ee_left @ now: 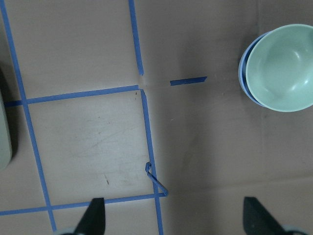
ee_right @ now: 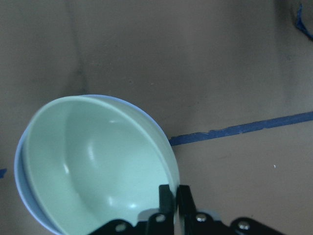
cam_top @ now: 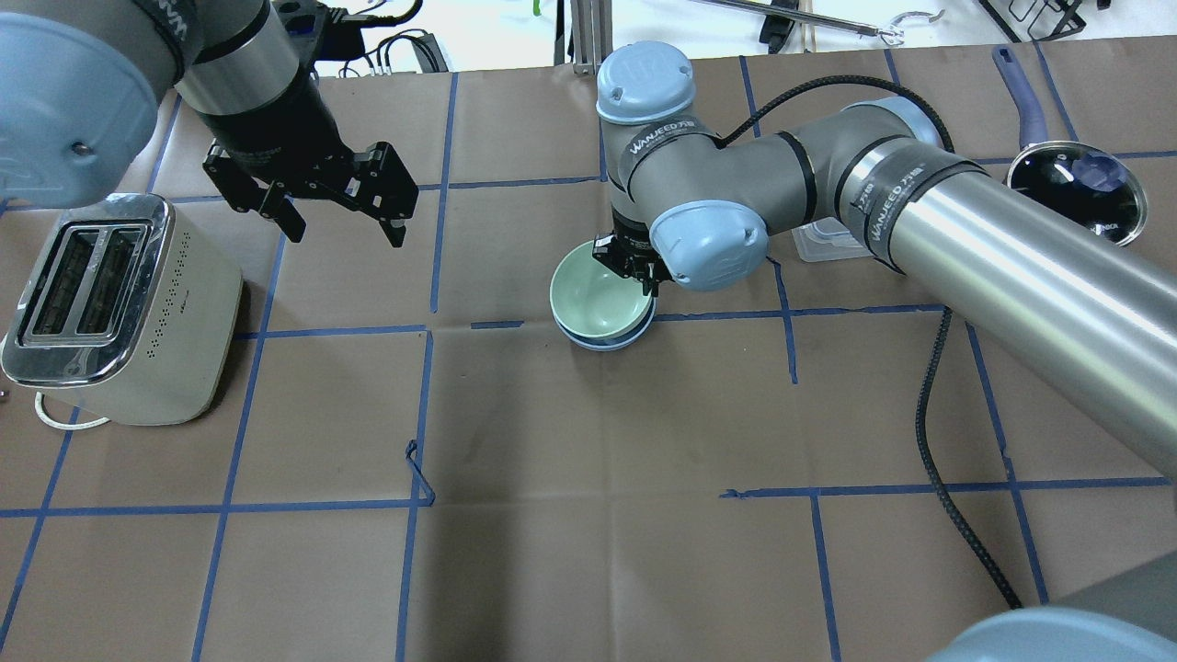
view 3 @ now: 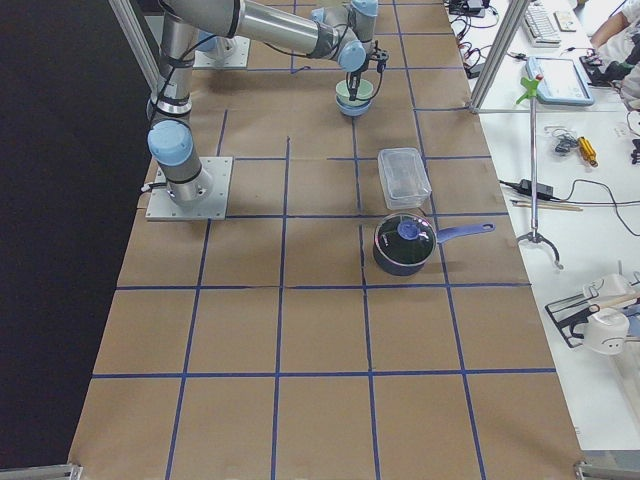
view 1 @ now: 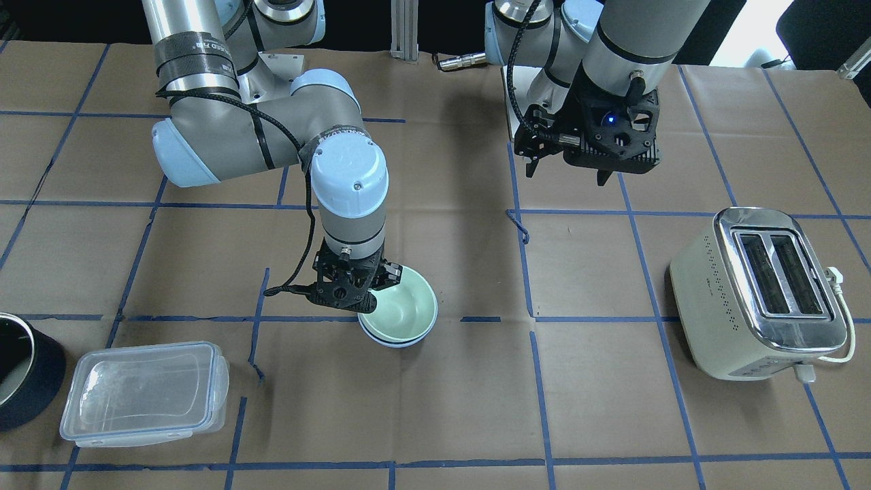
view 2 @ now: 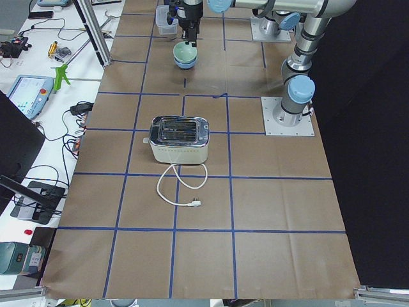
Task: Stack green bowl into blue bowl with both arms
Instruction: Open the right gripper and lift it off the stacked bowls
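Observation:
The green bowl (view 1: 401,306) sits nested in the blue bowl (view 1: 391,341), near the table's middle. Only the blue bowl's rim shows under it. My right gripper (view 1: 381,275) is shut on the green bowl's rim; the right wrist view shows its fingertips (ee_right: 167,196) pinching the rim of the green bowl (ee_right: 98,161), with the blue bowl's edge (ee_right: 18,171) beneath. My left gripper (view 1: 568,170) is open and empty, raised above the table well away from the bowls. The left wrist view shows the green bowl (ee_left: 281,68) at top right.
A cream toaster (view 1: 759,289) stands on my left side. A clear lidded container (view 1: 143,391) and a dark pot (view 1: 20,367) sit on my right side. Blue tape lines grid the brown paper table cover (view 1: 435,408).

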